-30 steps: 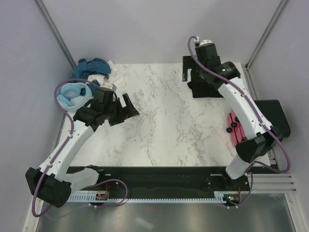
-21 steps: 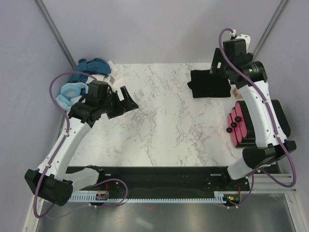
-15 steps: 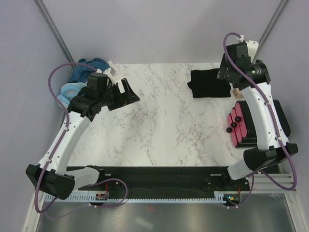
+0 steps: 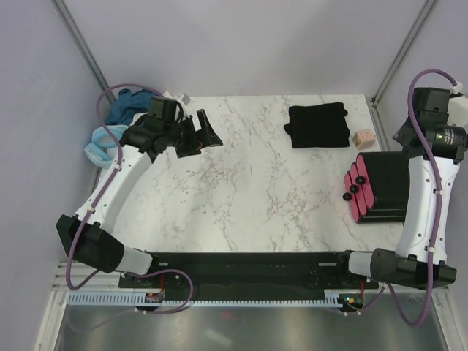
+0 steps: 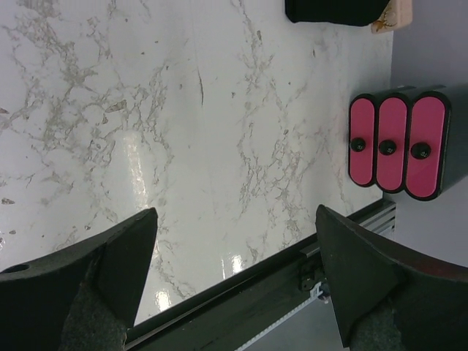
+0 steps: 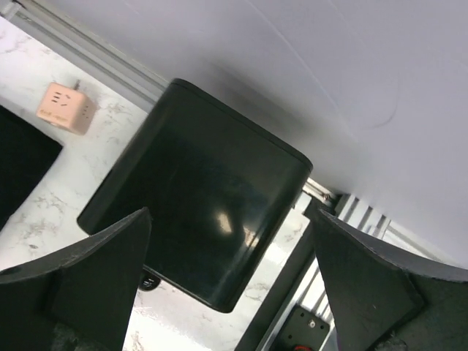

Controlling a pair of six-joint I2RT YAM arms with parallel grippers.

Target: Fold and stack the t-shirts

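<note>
The black t-shirt [image 4: 318, 126] lies folded flat at the far right of the marble table [image 4: 241, 197]. The teal t-shirt [image 4: 134, 101] sits bunched in the far left corner, just beside a pale blue ring [image 4: 96, 150]. The left gripper [image 5: 235, 213] hangs near that heap, jaws wide apart with nothing between them, pointing toward the table's middle. The right gripper [image 6: 230, 219], equally spread and empty, hovers over the black case [image 6: 197, 212] at the right edge. A blind pinch into the crumpled teal cloth could catch several layers or drag the ring along, and careless stacking could rumple the folded black shirt.
</note>
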